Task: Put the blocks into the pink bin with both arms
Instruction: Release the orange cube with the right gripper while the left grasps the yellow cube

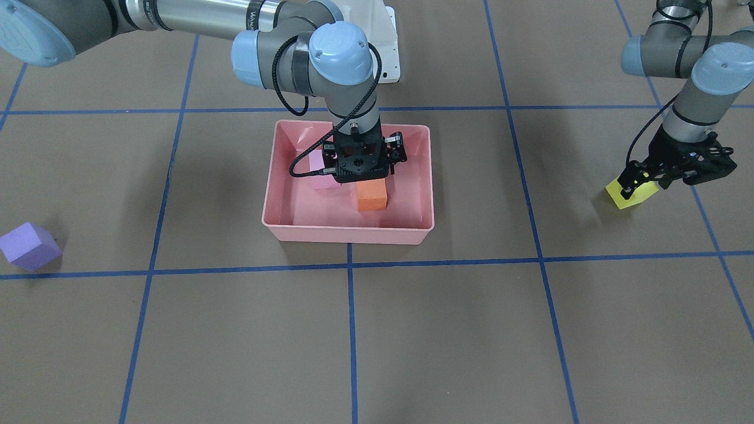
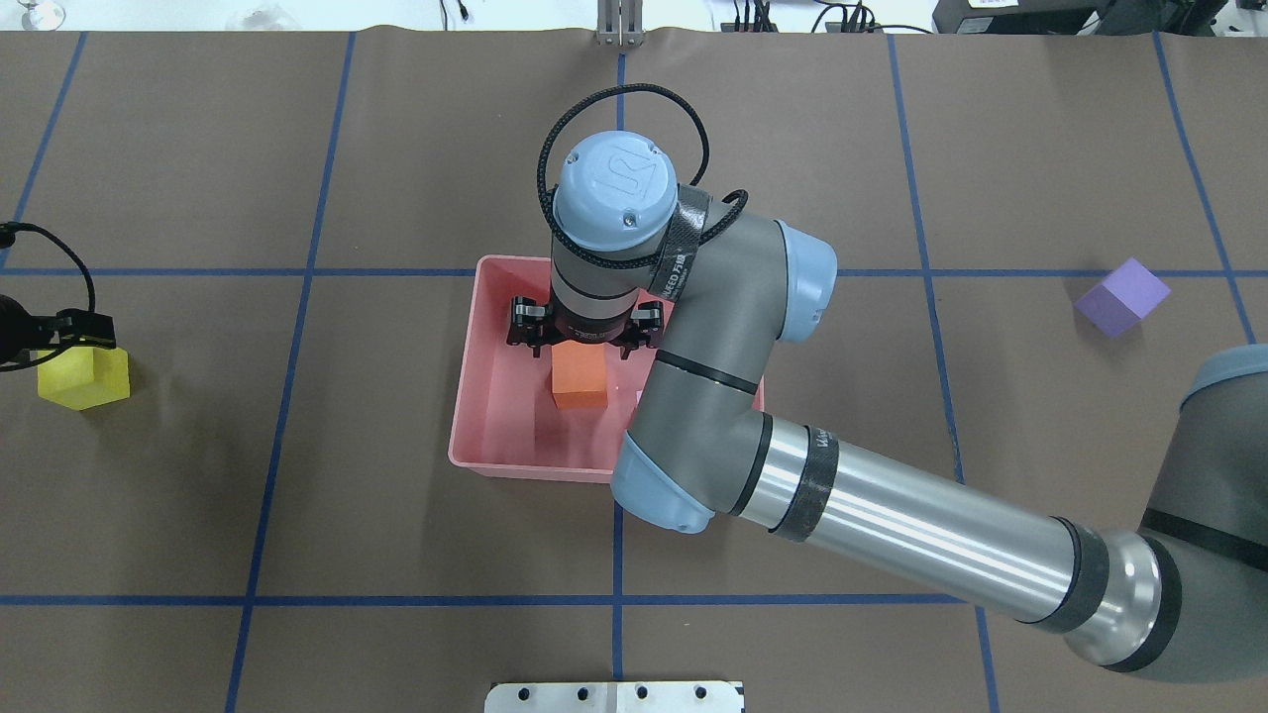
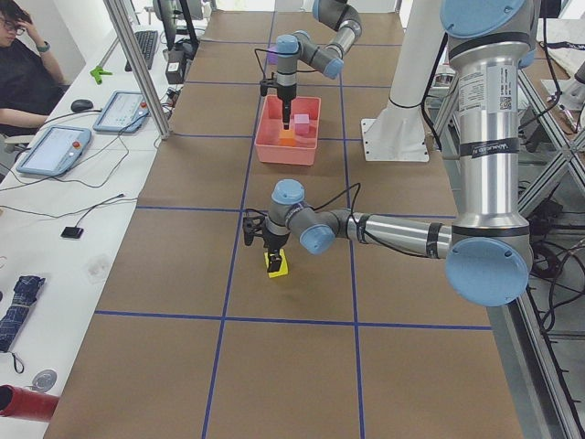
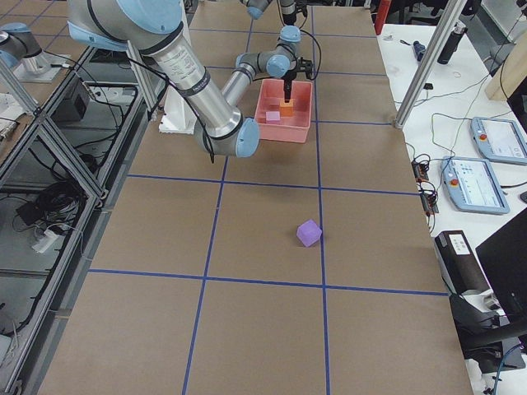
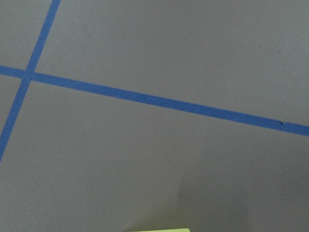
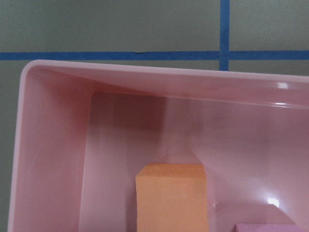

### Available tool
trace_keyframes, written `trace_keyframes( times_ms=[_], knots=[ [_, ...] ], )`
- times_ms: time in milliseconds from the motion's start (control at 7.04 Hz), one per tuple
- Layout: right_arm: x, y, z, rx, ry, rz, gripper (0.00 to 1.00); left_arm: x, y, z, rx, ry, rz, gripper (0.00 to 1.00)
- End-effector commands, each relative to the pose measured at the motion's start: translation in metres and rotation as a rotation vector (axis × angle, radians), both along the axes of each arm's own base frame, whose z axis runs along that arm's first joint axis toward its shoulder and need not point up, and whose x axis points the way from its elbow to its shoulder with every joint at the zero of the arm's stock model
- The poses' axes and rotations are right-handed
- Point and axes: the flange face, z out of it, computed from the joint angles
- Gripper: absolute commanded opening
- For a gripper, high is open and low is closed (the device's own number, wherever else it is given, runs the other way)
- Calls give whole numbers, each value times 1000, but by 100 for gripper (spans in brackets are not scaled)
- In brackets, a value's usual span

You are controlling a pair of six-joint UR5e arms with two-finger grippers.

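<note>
The pink bin (image 1: 347, 234) (image 2: 495, 416) stands at the table's middle. The orange block (image 1: 372, 197) (image 2: 580, 376) (image 6: 171, 198) and the pale pink block (image 1: 321, 171) rest inside it. My right gripper (image 1: 368, 175) (image 2: 582, 342) hangs open just above the orange block, apart from it. My left gripper (image 1: 645, 181) (image 2: 79, 337) hangs open above the yellow block (image 1: 630, 194) (image 2: 84, 381), which is at table level. Only a sliver of yellow (image 5: 159, 230) shows in the left wrist view. The purple block (image 1: 29, 246) (image 2: 1122, 297) (image 4: 309, 233) lies alone on the robot's right side.
Brown paper with blue tape lines (image 2: 619, 599) covers the table. The white pedestal base (image 1: 389, 41) (image 2: 614, 696) stands behind the bin. A seated operator (image 3: 23, 64) and tablets (image 3: 119, 110) are beyond the table's far edge.
</note>
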Motion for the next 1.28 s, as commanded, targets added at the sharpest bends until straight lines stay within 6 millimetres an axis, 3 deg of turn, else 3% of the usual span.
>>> trace_keyframes(
  times_ms=[0, 142, 284, 426, 568, 710, 852, 994, 1136],
  knots=[
    [2, -2, 0, -1, -1, 5, 99, 9, 10, 4, -8, -3, 23, 100],
    [12, -12, -4, -3, -6, 17, 99, 10, 18, 9, -14, -7, 35, 78],
    [28, -27, -7, -4, -13, 33, 99, 4, 25, 14, 9, 1, 32, 15],
    [53, -48, -8, -12, -28, 50, 99, -9, 36, 21, 31, -1, 15, 0],
    [88, -67, -3, -26, -51, 68, 99, -15, 36, 4, 48, 18, 7, 0],
    [127, -87, 18, -20, -50, 86, 99, -22, 42, -21, 36, 55, 28, 0],
    [181, -102, 54, 0, -21, 73, 99, -43, 33, -64, -1, 92, 11, 0],
    [222, -104, 101, 57, 43, 27, 99, -52, 32, -123, -20, 123, 11, 0],
    [267, -115, 145, 103, 91, 3, 99, -45, 21, -187, -39, 119, 2, 0]
  ],
)
